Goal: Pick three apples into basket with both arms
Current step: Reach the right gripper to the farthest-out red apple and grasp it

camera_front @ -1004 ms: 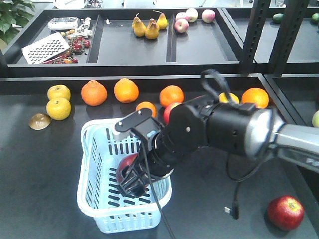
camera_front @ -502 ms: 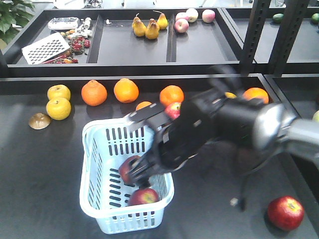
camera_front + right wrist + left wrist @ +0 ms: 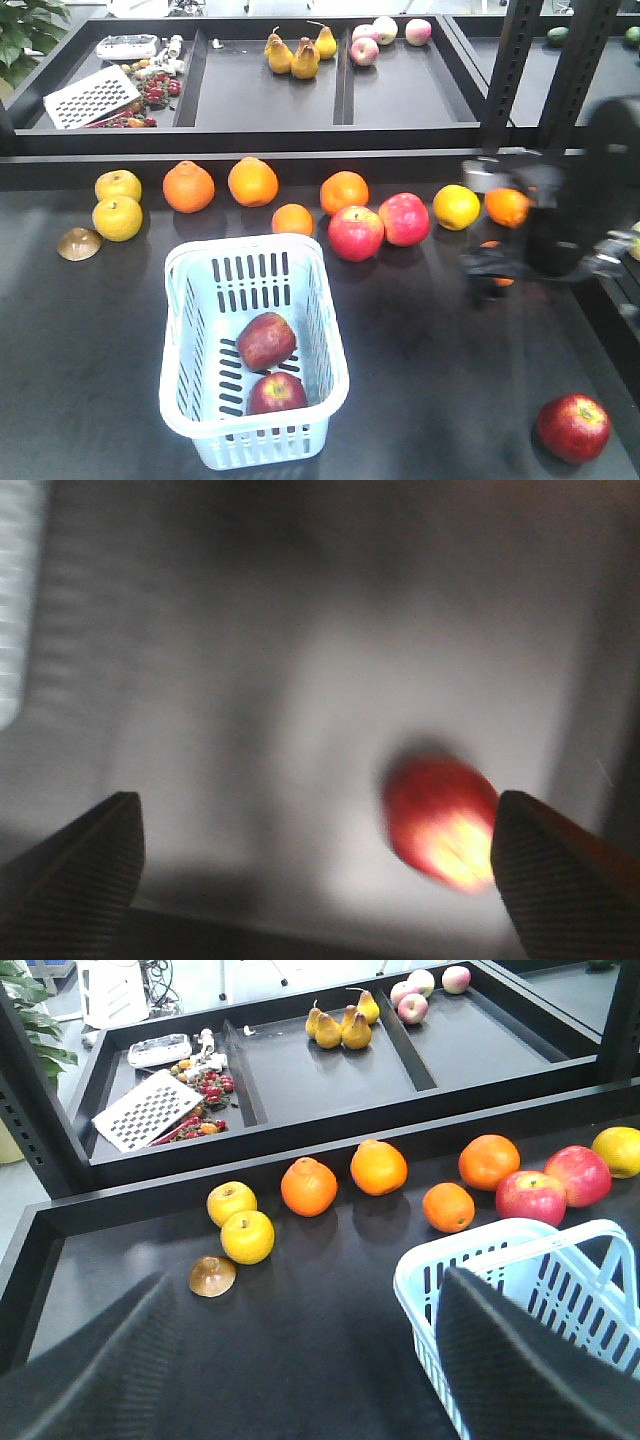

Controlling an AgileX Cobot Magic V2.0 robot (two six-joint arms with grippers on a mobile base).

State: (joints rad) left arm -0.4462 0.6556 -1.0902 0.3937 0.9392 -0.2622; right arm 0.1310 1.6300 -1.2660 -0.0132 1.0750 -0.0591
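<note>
The right gripper (image 3: 315, 865) has its fingers spread wide and empty; a third apple (image 3: 440, 820) lies blurred on the table between them, nearer the right finger. The left gripper (image 3: 300, 1355) also gapes apart, with the basket (image 3: 470, 1260) holding two apples (image 3: 266, 340) just beside its right finger.

High front overview, wrist views low, basket (image 3: 300, 400) shared

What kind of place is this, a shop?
Probably a pretend shop set up for a robot, not a real one: loose oranges on a black counter, pears in black shelf trays, and a pale blue shopping basket.
</note>
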